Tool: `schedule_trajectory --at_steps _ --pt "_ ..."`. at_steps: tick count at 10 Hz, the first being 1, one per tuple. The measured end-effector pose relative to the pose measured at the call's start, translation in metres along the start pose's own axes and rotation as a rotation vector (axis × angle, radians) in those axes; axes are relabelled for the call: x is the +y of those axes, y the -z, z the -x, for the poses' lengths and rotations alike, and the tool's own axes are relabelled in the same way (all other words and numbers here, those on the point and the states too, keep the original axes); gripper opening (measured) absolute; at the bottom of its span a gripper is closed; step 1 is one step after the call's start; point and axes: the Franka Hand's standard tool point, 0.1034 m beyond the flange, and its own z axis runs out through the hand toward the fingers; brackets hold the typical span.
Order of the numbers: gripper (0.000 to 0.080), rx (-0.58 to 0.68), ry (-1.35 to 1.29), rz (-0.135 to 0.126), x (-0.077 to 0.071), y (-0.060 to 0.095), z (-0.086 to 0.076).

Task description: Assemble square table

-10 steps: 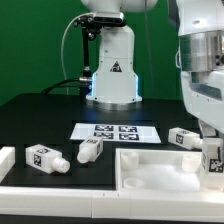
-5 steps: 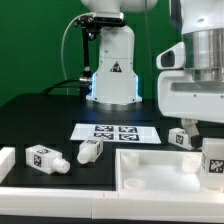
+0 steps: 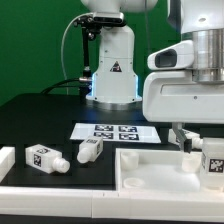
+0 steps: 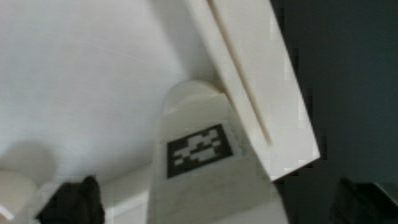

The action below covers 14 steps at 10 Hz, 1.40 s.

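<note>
Step in hand: approach to a leg [image 4: 199, 145] standing at the near right corner of the tabletop [image 3: 150, 165], at the exterior view's right; gripper [image 4: 222, 203] wide open, holding nothing; next, by judgement: lower astride the leg, then close; since half a second ago the arm has turned at the wrist, partly hiding a loose leg behind it.

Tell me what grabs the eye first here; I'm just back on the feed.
The arm's bulky white housing fills the exterior view's right, its gripper hanging at the near right corner of the white plastic square tray-like table top. In the wrist view, a white blocky leg with a black-and-white tag lies between the spread dark fingers. Two more tagged white legs lie loose at the exterior view's left.
</note>
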Motion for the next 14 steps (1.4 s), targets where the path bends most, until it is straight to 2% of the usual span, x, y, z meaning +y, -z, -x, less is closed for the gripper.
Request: schedule_trajectory --at_steps 1,2,3,6,9,11,13,14 --pt "0.0397 0.000 -0.011 0.001 0.0003 -0.0004 0.0001" --pt "0.0397 0.000 -0.017 0.001 0.0004 -0.0005 0.0001" --pt "0.0284 0.000 -0.051 0.001 0.0006 -0.0006 0.0000" --pt "0.0284 -0.003 -0.340 -0.003 0.0024 -0.0006 -0.0014" --pt "0.0284 -0.028 -0.876 -0.002 0.0012 -0.0021 0.0004" --pt "0.0285 -0.040 -1.198 -0.034 -0.0034 -0.0039 0.0034" --pt "0.0285 -0.041 -1.219 -0.035 -0.0037 -0.0039 0.0036" --pt "0.0395 -0.049 -1.138 -0.018 -0.0028 -0.0043 0.0056"
